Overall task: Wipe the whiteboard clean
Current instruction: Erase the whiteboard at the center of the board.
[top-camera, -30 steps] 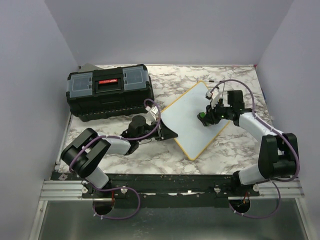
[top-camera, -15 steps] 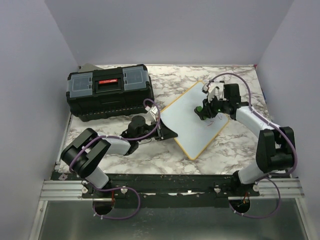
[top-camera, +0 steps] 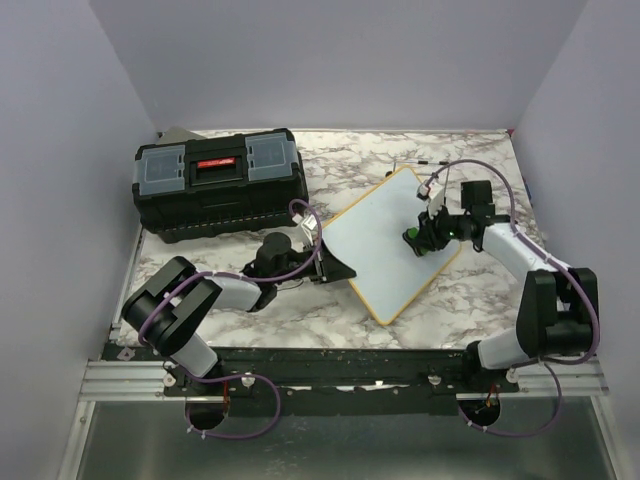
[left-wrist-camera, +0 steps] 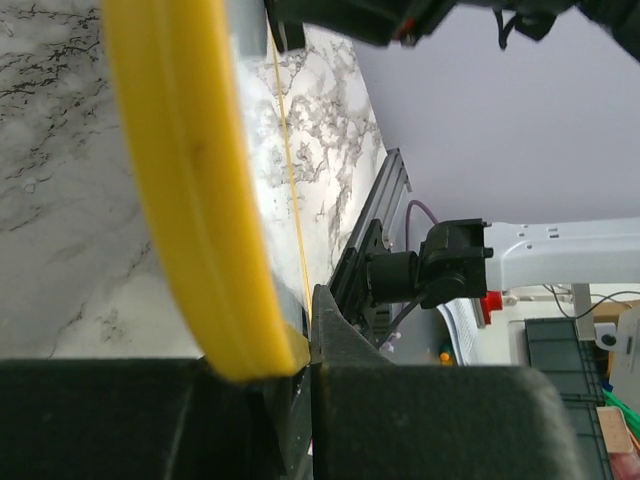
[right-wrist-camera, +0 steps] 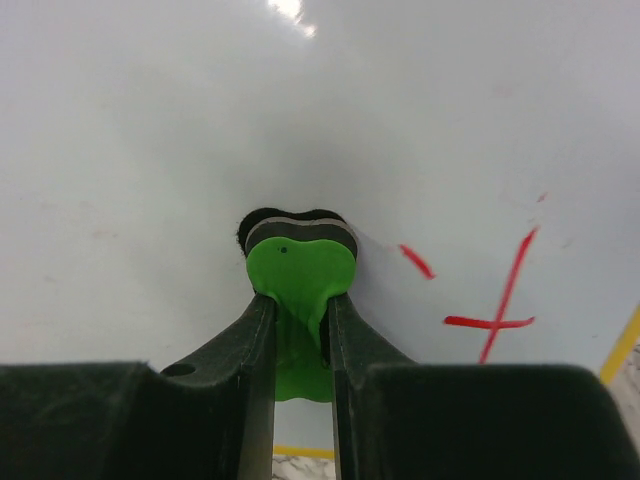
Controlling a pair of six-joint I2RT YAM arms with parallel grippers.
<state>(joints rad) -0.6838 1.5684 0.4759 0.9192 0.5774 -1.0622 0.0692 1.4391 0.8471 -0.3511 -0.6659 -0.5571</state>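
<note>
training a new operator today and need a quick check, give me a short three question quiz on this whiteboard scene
1. True or false: the whiteboard is already wiped fully clean.
2. What is the right gripper shut on? A) a green eraser B) a red marker C) nothing
3. Fill in: the left gripper clamps the whiteboard's ___ frame.

Key
1. False: red marks remain beside the green eraser.
2. A
3. yellow
</note>
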